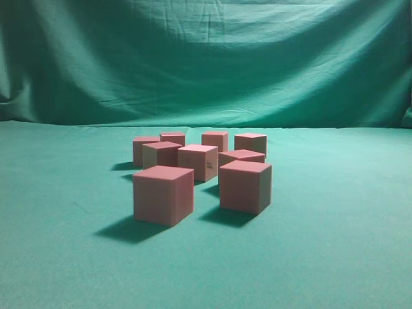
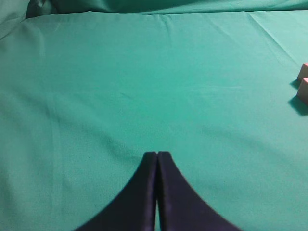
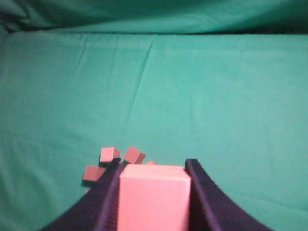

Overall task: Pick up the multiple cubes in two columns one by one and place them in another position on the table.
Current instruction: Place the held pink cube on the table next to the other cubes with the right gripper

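Several reddish-pink cubes stand in a loose cluster on the green table (image 1: pixel 335 244); the nearest two are a front left cube (image 1: pixel 163 194) and a front right cube (image 1: pixel 244 186). No gripper shows in the exterior view. My right gripper (image 3: pixel 153 163) is shut on one cube (image 3: pixel 153 197) and holds it high above the table, with other cubes (image 3: pixel 109 154) small below it to the left. My left gripper (image 2: pixel 157 155) is shut and empty over bare cloth. Two cubes (image 2: pixel 303 89) sit cut off at the right edge of the left wrist view.
A draped, wrinkled green backdrop (image 1: pixel 206 58) rises behind the table. Green cloth stretches to the left, right and front of the cluster.
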`<state>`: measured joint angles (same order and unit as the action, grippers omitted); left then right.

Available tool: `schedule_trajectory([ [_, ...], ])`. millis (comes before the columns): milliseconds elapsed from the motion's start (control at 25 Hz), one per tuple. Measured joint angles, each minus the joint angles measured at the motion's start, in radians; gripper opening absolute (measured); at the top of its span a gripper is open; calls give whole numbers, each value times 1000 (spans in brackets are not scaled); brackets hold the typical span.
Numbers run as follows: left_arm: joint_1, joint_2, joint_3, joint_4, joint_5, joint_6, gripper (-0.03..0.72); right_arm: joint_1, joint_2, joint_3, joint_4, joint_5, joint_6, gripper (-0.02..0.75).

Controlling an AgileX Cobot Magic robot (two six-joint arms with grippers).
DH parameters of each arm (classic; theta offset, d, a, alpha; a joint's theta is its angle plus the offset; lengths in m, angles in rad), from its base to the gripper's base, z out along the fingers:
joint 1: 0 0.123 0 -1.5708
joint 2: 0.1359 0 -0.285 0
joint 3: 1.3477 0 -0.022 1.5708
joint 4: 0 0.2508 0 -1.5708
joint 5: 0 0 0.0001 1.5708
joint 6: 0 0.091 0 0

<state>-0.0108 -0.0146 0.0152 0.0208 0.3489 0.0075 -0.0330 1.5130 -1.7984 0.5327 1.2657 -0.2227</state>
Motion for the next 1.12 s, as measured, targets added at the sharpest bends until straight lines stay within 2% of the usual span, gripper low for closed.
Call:
schedule_trajectory([
  [200, 0, 0, 0, 0, 0, 0, 0, 0, -144, 243, 2, 2, -18, 251],
  [280, 0, 0, 0, 0, 0, 0, 0, 4, -170, 292, 2, 2, -20, 251],
  [400, 0, 0, 0, 0, 0, 0, 0, 67, -188, 320, -14, 0, -21, 251],
  [560, 0, 0, 0, 0, 0, 0, 0, 264, -194, 325, -20, -7, -22, 251],
  [760, 0, 0, 0, 0, 0, 0, 0, 549, -166, 325, -80, -7, 28, 251],
  [880, 0, 0, 0, 0, 0, 0, 0, 687, -110, 325, -105, -9, 41, 251],
  [1040, 0, 0, 0, 0, 0, 0, 0, 838, 1, 325, -123, -14, 34, 251],
  [1120, 0, 0, 0, 0, 0, 0, 0, 886, 58, 325, -137, -20, 30, 251],
])
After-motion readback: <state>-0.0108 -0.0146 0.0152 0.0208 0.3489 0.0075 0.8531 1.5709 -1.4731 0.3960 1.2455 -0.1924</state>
